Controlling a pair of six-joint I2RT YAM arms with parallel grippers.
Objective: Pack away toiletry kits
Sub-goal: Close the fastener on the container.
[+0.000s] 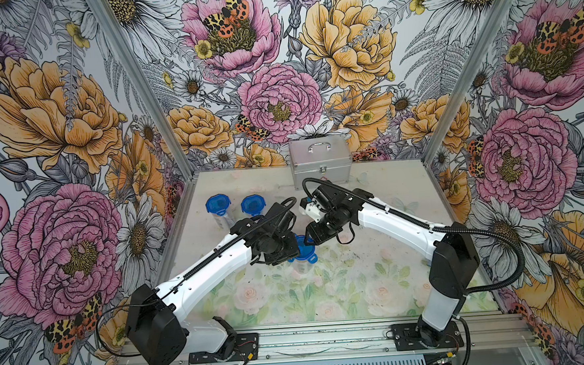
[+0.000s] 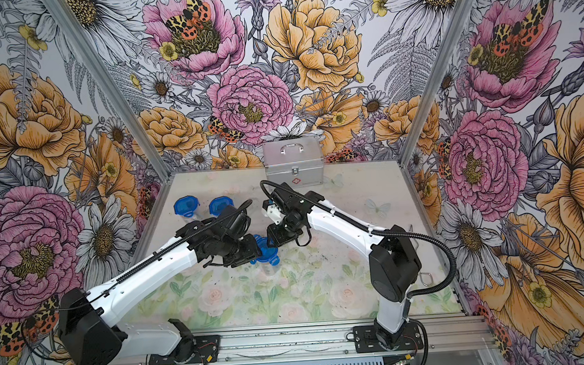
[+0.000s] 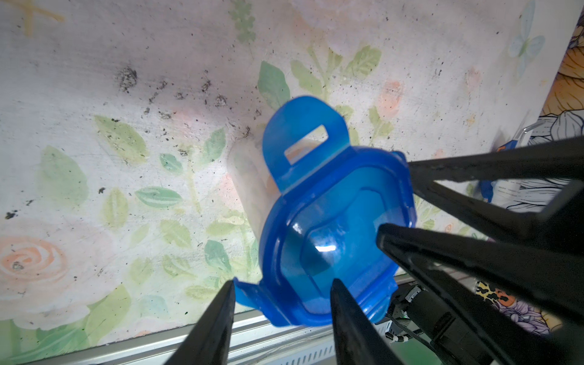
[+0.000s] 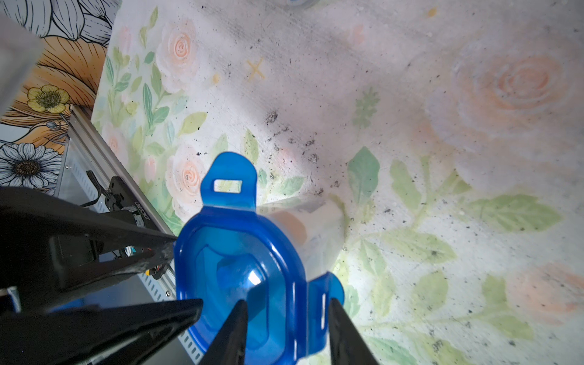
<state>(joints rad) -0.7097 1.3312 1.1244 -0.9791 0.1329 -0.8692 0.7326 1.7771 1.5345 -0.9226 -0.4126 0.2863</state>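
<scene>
Three lidded cups [image 1: 253, 206]: two stand back left, the third cup [image 1: 301, 267] sits on the table [image 1: 387, 199] between your grippers.
Your right gripper [image 4: 286, 301] is part open over its blue lid [image 4: 240, 268] at a side tab; your left gripper [image 3: 284, 281] straddles the opposite rim, grip unclear. White and orange contents [image 4: 297, 227] show through.

We see the lid [image 3: 328, 240] as translucent blue plastic, smooth and glossy, with a bright glint on its top. The cup [image 4: 316, 227] under it is clear plastic; it seems faintly frosted, though the wrist view blurs there. The table [image 3: 94, 94] carries a matt printed floral covering, scuffed and speckled with dark grit. The case [image 1: 320, 168] is smooth silvery metal with a shinier handle and latch. We find the left end effector [image 3: 284, 282] to be matt black plastic, its fingers [image 3: 211, 325] dull and slightly grainy. The arm shells [image 1: 206, 280] are smooth white plastic with a soft sheen, the rail [image 1: 326, 339] bare brushed metal, and the walls [image 1: 41, 134] matt printed sheet
</scene>
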